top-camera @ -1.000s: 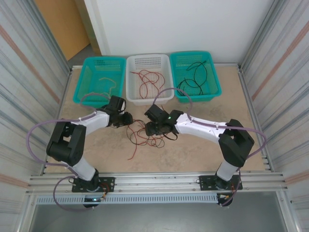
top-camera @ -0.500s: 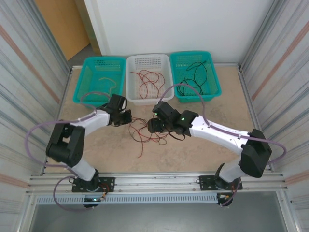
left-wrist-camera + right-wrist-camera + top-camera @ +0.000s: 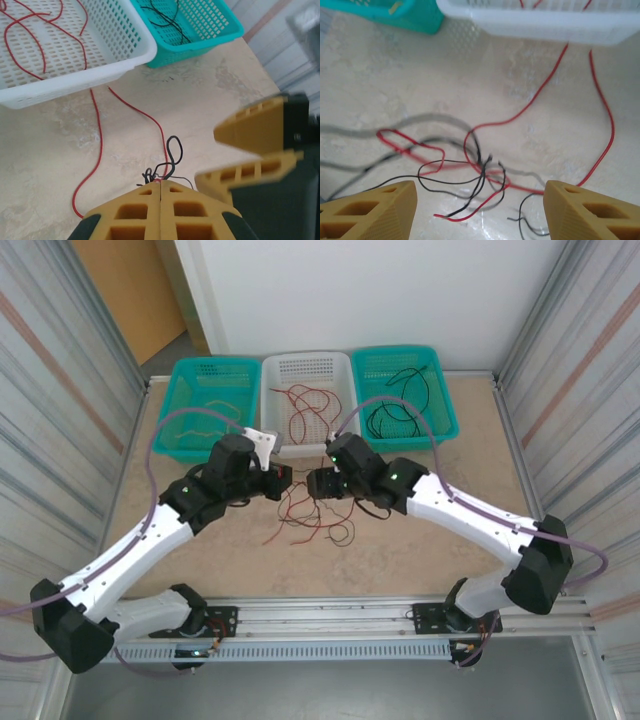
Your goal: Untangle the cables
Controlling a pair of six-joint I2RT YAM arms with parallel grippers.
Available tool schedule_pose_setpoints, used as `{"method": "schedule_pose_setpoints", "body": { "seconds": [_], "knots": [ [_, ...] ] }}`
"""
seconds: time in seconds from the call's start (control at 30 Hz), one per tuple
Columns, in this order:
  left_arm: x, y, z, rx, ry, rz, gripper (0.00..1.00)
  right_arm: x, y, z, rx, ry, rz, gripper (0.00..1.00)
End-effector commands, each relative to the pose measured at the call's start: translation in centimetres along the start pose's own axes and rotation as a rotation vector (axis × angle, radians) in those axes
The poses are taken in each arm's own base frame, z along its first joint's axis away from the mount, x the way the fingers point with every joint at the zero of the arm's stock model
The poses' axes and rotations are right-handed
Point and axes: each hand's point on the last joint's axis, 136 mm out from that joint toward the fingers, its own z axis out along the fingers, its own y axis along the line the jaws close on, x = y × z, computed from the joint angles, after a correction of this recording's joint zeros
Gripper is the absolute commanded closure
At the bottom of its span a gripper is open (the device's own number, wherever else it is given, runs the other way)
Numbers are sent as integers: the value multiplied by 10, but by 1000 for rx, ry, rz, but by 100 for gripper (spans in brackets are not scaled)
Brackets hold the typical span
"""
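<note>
Grab stage of the untangling. Left gripper [image 3: 160, 186] is pinched shut on the red-black knot of the cables [image 3: 480, 167], which lie mid-surface [image 3: 400, 560], just near of the white basket [image 3: 305, 447]. Right gripper [image 3: 480, 210] is part open, high over the tangle. Both arms reach inward, wrists facing. Next move, probably: right closes on one strand and pulls it away.

Beige marbled table [image 3: 430, 540], ribbed metal walls [image 3: 50, 370] both sides. White wall [image 3: 380, 290] past far edge, orange panel [image 3: 125, 290] off far-left corner, aluminium rail [image 3: 330, 615] along near edge.
</note>
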Motion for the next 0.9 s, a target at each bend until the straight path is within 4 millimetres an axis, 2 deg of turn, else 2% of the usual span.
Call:
{"method": "schedule_pose_setpoints", "body": {
  "seconds": [0.0, 0.2, 0.43, 0.5, 0.6, 0.73, 0.87],
  "knots": [
    [-11, -15, -22, 40, -26, 51, 100, -18, 1, -31, -23, -69, -60, 33],
    [-26, -38, -36, 131, -54, 92, 100, -24, 15, -52, -126, -126, -104, 32],
    [-46, -48, -51, 144, -105, 83, 100, -13, 50, -72, -241, -182, -175, 31],
    [-50, -53, -56, 168, -113, 86, 100, -13, 46, -70, -217, -196, -165, 31],
    [-56, -59, -63, 191, -132, 93, 100, -21, 30, -71, -197, -216, -102, 31],
    [-62, -62, -71, 196, -153, 97, 100, -36, 13, -89, -273, -269, -8, 34],
    [-66, -67, -73, 213, -157, 95, 100, -29, 18, -99, -307, -257, -45, 51]
  ]
}}
